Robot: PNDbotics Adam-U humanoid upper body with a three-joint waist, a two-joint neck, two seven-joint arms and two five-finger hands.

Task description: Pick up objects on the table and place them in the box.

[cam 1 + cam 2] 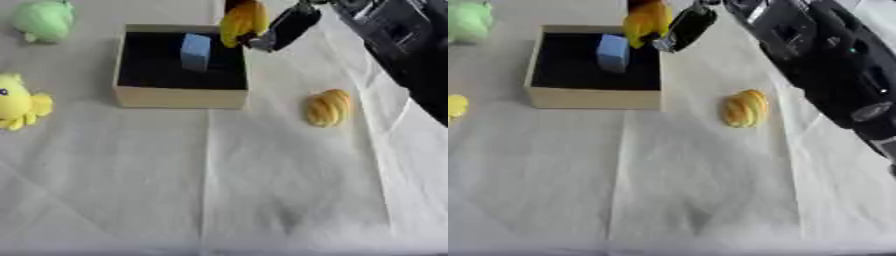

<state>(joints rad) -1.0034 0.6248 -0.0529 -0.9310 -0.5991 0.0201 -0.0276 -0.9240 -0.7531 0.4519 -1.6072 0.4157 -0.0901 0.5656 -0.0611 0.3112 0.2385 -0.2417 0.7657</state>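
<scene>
your right arm (pixel 824 60) is a thick, boxy limb, mostly black with a dull sheen, and it carries silver-grey panels and bands near its upper end and at a rounded joint lower down. a small green light dot shows on its casing in the right eye view. your right hand (pixel 289 27) is slim and black, with a silvery piece at the finger ends.

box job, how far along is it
Done: a blue block stands in the box. In hand: the right hand holds a yellow item over the box's far right corner. Left: a yellow ridged item, a green toy and a yellow toy.
</scene>
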